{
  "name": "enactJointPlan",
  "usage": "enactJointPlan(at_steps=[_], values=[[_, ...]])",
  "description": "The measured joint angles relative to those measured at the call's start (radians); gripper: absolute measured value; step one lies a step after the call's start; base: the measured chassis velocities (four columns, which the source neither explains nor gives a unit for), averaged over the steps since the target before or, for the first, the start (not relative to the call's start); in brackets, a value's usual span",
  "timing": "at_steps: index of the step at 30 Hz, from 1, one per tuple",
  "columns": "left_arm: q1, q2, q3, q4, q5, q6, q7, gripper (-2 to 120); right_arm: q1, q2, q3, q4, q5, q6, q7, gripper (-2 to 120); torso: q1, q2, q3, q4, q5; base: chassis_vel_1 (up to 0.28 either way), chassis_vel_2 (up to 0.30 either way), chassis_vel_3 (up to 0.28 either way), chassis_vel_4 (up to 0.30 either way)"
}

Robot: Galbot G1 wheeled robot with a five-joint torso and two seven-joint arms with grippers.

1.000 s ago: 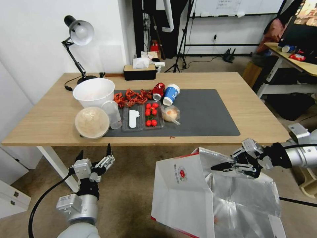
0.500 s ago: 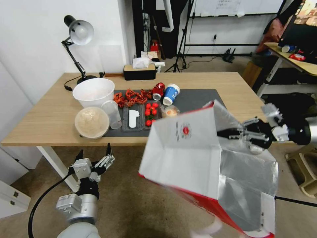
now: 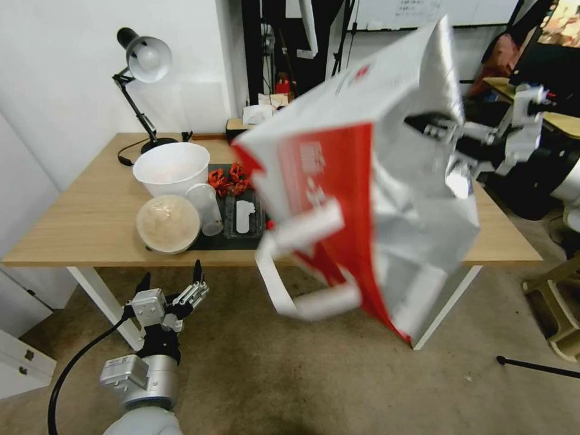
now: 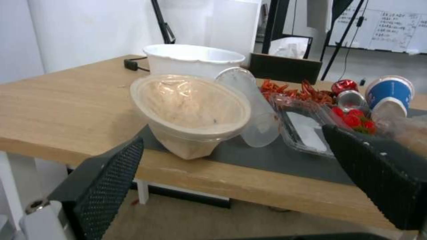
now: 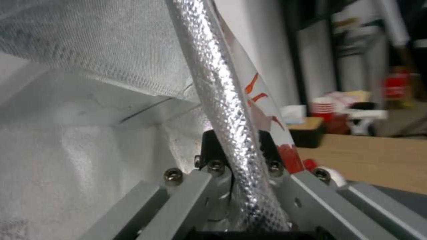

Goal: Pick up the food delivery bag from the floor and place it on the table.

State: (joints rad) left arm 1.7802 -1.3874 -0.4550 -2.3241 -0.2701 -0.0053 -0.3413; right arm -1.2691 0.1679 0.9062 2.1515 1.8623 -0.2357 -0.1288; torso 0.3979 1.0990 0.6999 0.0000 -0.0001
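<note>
lab/office; whiteboard (image 3: 423,12); tripod (image 3: 338,66); desk lamp (image 3: 142,66)

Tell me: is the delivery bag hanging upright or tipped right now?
Tipped. The food delivery bag swings in the air, red side toward the head camera, handles dangling, the right gripper clamped on its foil wall.

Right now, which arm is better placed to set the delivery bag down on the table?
Right. The right gripper is shut on the food delivery bag's rim, holding it above the table. The left gripper is open, at the table's front edge.
</note>
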Motion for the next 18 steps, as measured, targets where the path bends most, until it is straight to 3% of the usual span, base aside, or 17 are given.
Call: enactJointPlan(at_steps=[1, 2, 4, 7, 16, 18], values=[[0.0, 0.0, 0.0, 0.0, 0.0, 0.0, 0.0, 100, 0.0, 0.0, 0.0, 0.0, 0.0, 0.0, 0.0, 0, 0.0, 0.0, 0.0, 0.0, 0.0, 0.0, 0.0, 0.0, 0.0], [0.0, 0.0, 0.001, 0.0, 0.001, -0.001, 0.0, 100, 0.024, 0.001, -0.009, 0.007, 0.037, 0.016, 0.105, 0, 0.0, 0.0, 0.0, 0.0, 0.0, 0.0, 0.0, 0.0, 0.0], [0.0, 0.0, 0.001, 0.001, 0.001, -0.001, 0.0, 100, 0.032, 0.001, -0.012, 0.008, 0.051, 0.022, 0.143, 0, 0.0, 0.0, 0.0, 0.0, 0.0, 0.0, 0.0, 0.0, 0.0], [0.0, 0.0, 0.005, 0.006, 0.006, -0.002, -0.001, 100, 0.076, 0.019, -0.027, -0.002, 0.114, 0.035, 0.312, 0, 0.0, 0.0, 0.0, -0.0001, 0.0001, 0.0, 0.0, 0.0, 0.0], [-0.002, 0.006, 0.003, 0.017, 0.009, -0.003, -0.001, 100, 0.167, 0.073, -0.081, -0.08, 0.229, 0.019, 0.564, 0, 0.0, -0.001, 0.0, -0.0001, 0.0001, 0.0, 0.0, 0.0, 0.0], [-0.002, 0.006, 0.003, 0.018, 0.01, -0.003, -0.001, 100, 0.175, 0.078, -0.088, -0.087, 0.238, 0.014, 0.58, 0, 0.0, 0.0, 0.0, -0.0001, -0.0001, 0.0, 0.0, 0.0, 0.0]])
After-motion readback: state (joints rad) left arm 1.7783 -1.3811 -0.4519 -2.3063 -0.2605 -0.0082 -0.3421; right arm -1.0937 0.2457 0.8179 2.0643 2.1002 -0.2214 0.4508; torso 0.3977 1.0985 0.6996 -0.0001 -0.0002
